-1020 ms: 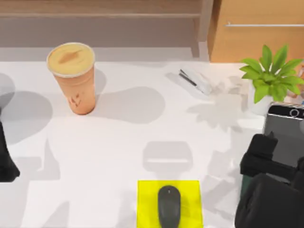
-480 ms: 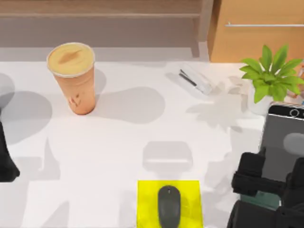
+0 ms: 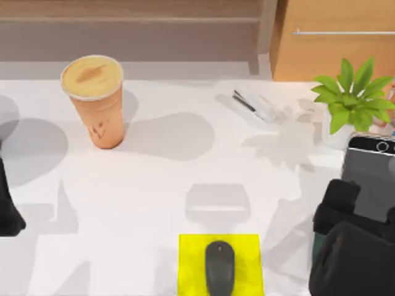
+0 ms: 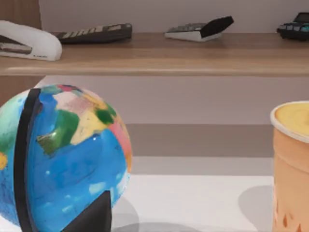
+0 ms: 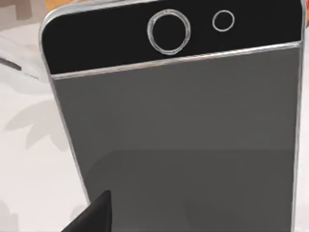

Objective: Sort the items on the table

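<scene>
Right end effector (image 3: 345,203) is poised over the smartphone (image 3: 370,176) directly beneath it, grip state can't be told; mouse (image 3: 220,267) is already placed on yellow pad (image 3: 191,259), cup (image 3: 95,98) unsorted on bench (image 3: 185,185)

Behind the desk we've got a wooden shelf (image 4: 159,58) along a pale wall (image 4: 193,99), holding a stapler (image 4: 26,41) and calculators (image 4: 198,29). There's a wood cabinet (image 3: 336,40) with a metal handle too.

Yellow mat (image 3: 247,262): near edge, centre.
Potted plant (image 3: 353,98): far right.
Stapler (image 3: 254,103): just left of the plant.
Globe (image 4: 63,159): beneath the shelf (image 4: 154,58).
</scene>
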Controlling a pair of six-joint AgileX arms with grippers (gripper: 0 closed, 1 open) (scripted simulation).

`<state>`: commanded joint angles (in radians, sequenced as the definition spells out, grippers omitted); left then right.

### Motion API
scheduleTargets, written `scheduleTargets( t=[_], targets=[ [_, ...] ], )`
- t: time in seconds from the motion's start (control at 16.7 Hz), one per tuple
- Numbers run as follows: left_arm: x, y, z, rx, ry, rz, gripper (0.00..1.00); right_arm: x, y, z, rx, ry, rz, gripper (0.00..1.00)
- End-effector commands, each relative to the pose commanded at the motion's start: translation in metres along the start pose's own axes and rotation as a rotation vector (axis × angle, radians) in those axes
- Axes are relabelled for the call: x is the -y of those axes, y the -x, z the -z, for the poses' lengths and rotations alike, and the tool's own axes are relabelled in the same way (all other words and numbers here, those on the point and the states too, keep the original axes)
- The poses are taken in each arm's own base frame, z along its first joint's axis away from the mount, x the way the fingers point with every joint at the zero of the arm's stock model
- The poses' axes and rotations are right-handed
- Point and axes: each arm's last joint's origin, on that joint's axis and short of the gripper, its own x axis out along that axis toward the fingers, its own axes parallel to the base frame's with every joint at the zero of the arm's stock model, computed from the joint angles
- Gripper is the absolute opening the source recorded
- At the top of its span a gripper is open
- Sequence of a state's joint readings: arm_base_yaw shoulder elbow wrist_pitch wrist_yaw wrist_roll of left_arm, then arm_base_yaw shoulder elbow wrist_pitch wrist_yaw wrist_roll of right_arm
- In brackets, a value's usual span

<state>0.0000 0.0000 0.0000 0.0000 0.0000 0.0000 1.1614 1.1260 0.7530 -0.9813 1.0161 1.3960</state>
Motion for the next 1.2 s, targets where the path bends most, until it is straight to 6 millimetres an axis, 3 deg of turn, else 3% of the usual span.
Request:
scheduleTargets(
  t=[0.24,0.36,0.48,0.9,1.2],
  targets=[
    [0.000,0.000,0.000,0.000,0.000,0.000,1.00,0.025,0.003,-0.046,-0.087,-0.207,-0.198,1.00],
    [0.000,0.000,0.000,0.000,0.000,0.000,1.00,0.048,0.009,-0.068,-0.042,-0.295,-0.349,1.00],
    [0.000,0.000,0.000,0.000,0.000,0.000,1.00,0.071,0.013,-0.079,0.049,-0.325,-0.461,1.00],
    [0.000,0.000,0.000,0.000,0.000,0.000,1.00,0.109,0.001,-0.066,0.331,-0.176,-0.597,1.00],
    [0.000,0.000,0.000,0.000,0.000,0.000,1.00,0.130,-0.040,-0.025,0.476,0.010,-0.457,1.00]
  ],
)
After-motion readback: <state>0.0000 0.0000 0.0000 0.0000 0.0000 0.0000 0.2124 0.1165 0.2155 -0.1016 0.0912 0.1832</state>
